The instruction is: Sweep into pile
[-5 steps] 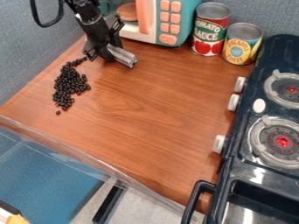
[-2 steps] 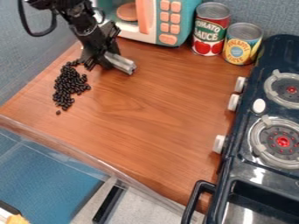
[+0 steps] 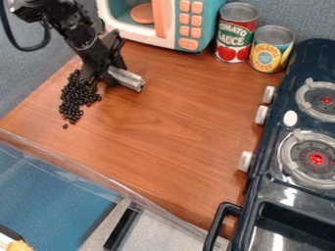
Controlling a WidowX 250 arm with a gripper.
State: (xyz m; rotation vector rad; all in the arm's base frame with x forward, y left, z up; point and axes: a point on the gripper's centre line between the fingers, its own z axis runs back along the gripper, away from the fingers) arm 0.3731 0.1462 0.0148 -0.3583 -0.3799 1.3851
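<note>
Camera view: toy microwave (image 3: 206,24) taken as landmark. Black beans (image 3: 77,95) on the worktop (image 3: 177,132), down and to the left of it, in a long loose patch, dense along the middle, ragged at both sides. One stray bean (image 3: 65,126) sits just off the patch's end farthest from the microwave. Claw (image 3: 105,81) at the patch's near-microwave end, clenched on a silvery bar (image 3: 128,80) that juts out on the side away from the beans.

Progress: part way, by my reading. Most beans already lie together, but the shape is a strip, not a compact heap. Left to do: draw in the long ends, tuck the edges, collect the stray. Next stroke probably wants to run lengthwise, away from the microwave; pressed too hard, it could scatter the loose edge.

Hard to make out: the bar's far end, hidden behind the claw, so its full length and what it is stay unsure. Beans nearest the claw merge with it, black on black; cannot tell whether they touch, nor how many lie behind. Arm cut off by the top edge, up and left of the microwave
</note>
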